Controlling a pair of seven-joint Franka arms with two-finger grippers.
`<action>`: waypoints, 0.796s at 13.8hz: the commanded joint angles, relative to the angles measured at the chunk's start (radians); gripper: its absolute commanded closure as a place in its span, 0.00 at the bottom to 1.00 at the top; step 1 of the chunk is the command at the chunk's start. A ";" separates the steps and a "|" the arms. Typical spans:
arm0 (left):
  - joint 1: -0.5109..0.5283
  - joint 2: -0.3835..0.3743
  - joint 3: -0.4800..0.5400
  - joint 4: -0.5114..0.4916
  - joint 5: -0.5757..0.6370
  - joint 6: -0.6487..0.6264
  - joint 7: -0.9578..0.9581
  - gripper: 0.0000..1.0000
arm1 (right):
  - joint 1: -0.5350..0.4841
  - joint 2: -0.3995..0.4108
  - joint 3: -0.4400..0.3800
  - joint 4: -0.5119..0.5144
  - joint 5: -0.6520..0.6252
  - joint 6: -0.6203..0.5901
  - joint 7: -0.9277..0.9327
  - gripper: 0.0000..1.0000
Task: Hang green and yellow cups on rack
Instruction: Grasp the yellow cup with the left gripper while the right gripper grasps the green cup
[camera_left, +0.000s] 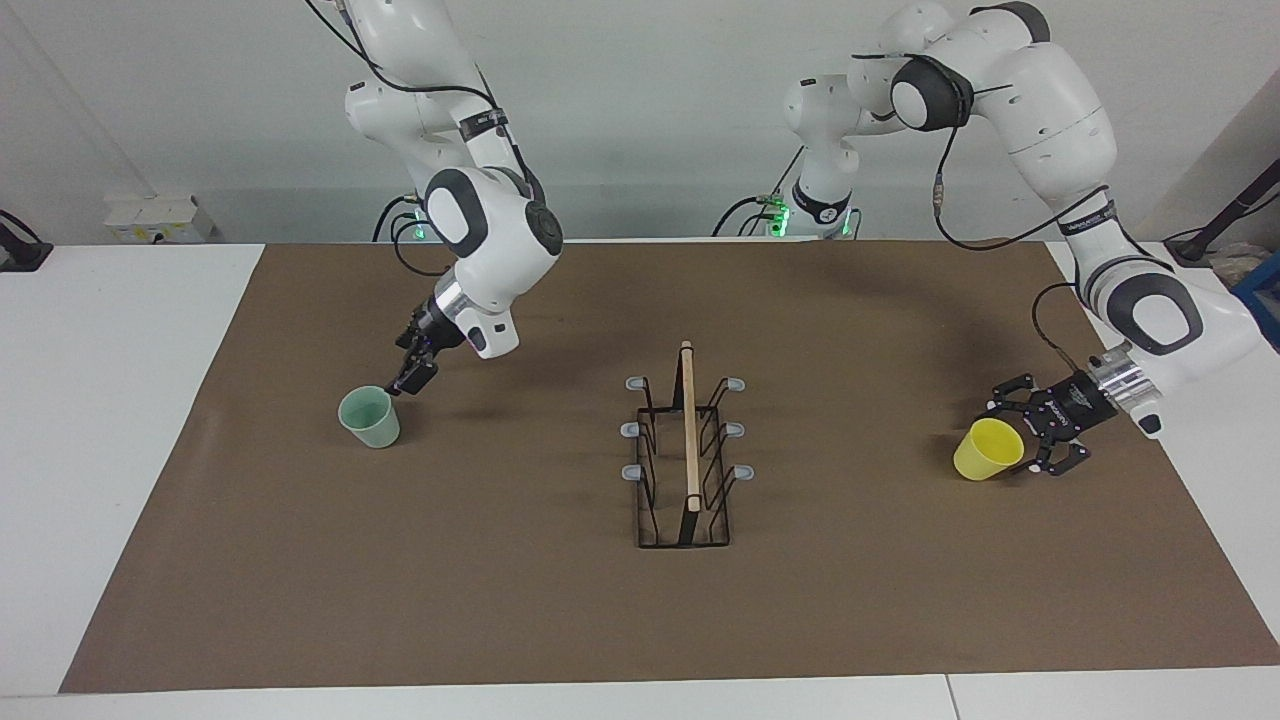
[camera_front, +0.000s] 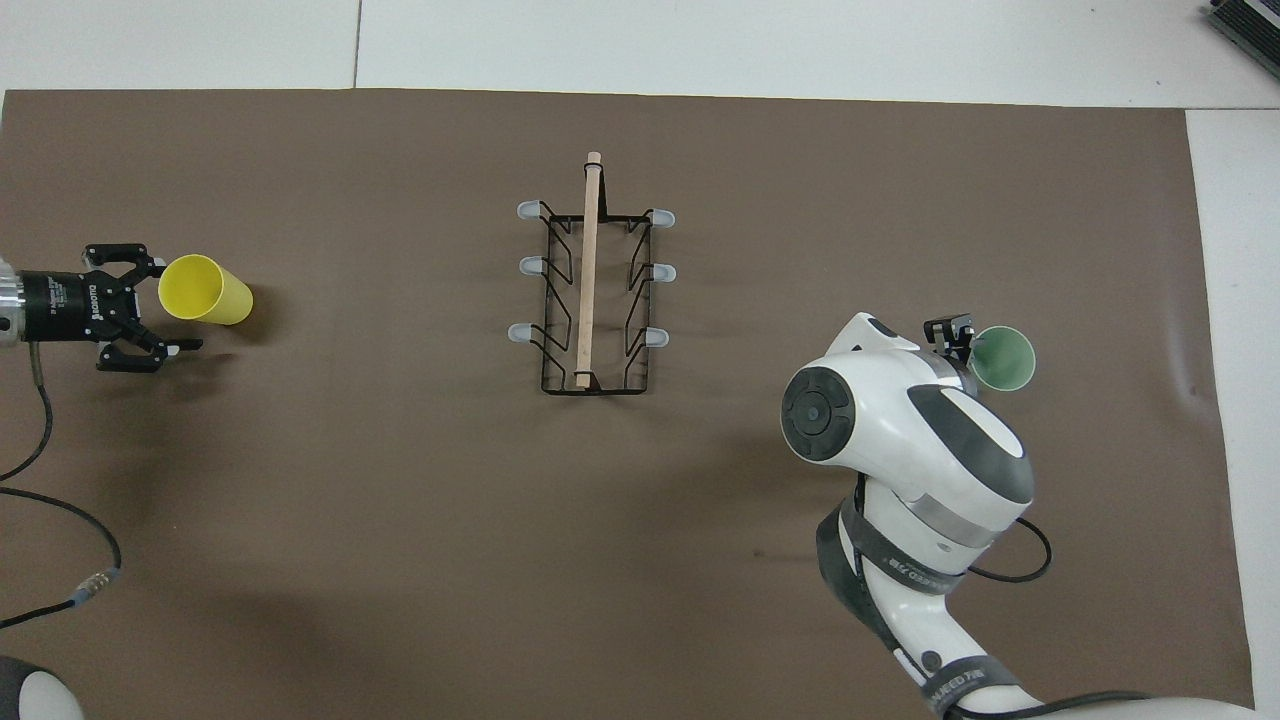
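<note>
Centre frame: black wire rack (camera_left: 684, 462), pale wooden rod atop. Left pincer (camera_left: 1022, 432) spread wide around the upright yellow plastic cup (camera_left: 987, 449). Right pincer (camera_left: 408, 381) open at the upright mint-green tapered cup's (camera_left: 369, 417) rim.

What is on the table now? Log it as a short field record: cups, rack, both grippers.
green cup: pale mint plastic cup, upright on the brown mat, toward the right arm's end
yellow cup: bright yellow plastic cup, upright, toward the left arm's end
rack: black wire rack with wooden rod, mid-table, all prongs bare
left gripper: open, at the yellow cup's rim
right gripper: open, beside the green cup's rim
cups hung: none
</note>
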 joint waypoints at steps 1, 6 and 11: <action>-0.019 -0.080 0.001 -0.146 -0.107 0.072 -0.010 0.00 | 0.007 0.068 0.001 0.000 -0.061 0.020 0.093 0.00; -0.056 -0.091 -0.006 -0.216 -0.265 0.176 -0.011 0.00 | 0.029 0.125 0.001 -0.005 -0.096 0.025 0.211 0.00; -0.084 -0.092 -0.014 -0.237 -0.331 0.228 -0.011 0.00 | -0.003 0.140 0.001 -0.039 -0.159 0.096 0.251 0.00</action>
